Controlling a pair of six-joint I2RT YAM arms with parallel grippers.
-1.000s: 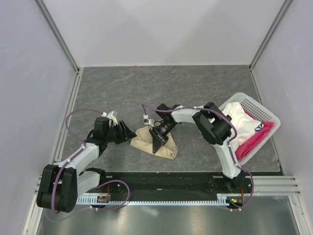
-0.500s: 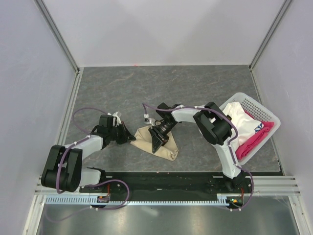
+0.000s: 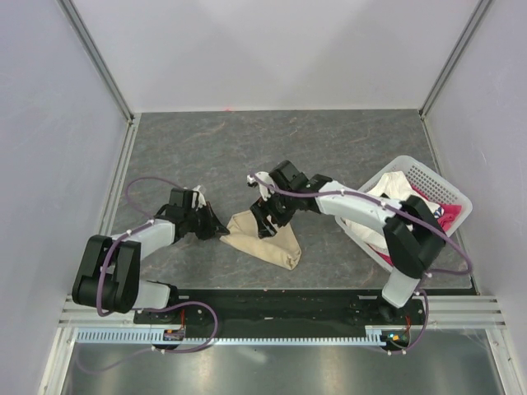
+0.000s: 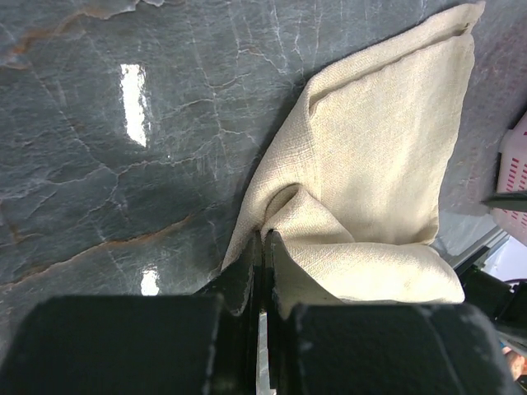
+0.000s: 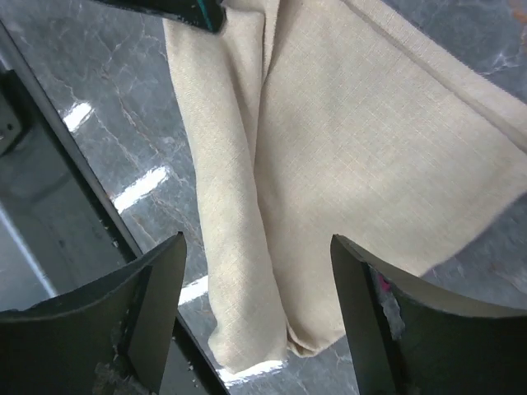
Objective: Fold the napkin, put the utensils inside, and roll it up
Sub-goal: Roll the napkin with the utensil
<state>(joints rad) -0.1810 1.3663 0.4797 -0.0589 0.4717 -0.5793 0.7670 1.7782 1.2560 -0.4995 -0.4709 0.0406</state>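
Napkin (image 3: 268, 244): beige-tan cloth, seen lying on the grey stone-patterned surface (image 3: 329, 148) near its front edge, about midway between the two arm bases. It is gathered into a rough, doubled-over triangle, with one long fold running down it and a rounded lower end toward the front.

Left hand (image 3: 220, 233): found low at the napkin's left corner. From the left wrist view the hand (image 4: 263, 247) is clenched, its two fingers pressed together with a pinch of cloth caught between them. The napkin (image 4: 379, 148) is puckered into a small ridge right at the fingertips and spreads away up and to the right from there.

Right hand (image 3: 263, 220): held over the upper part of the napkin. From the right wrist view the hand (image 5: 259, 247) is released, its fingers (image 5: 156, 288) spread wide with nothing gripped. The napkin (image 5: 329, 123) is seen below and between them. Contact between these fingers and the cloth cannot be told. The dark tip of the left hand (image 5: 185, 10) is seen at the cloth's far corner in this view.

Basket (image 3: 428, 175): white perforated plastic, set at the right of the surface, well apart from the napkin. A white cloth (image 3: 395, 186) is seen inside, partly hidden by the right arm.
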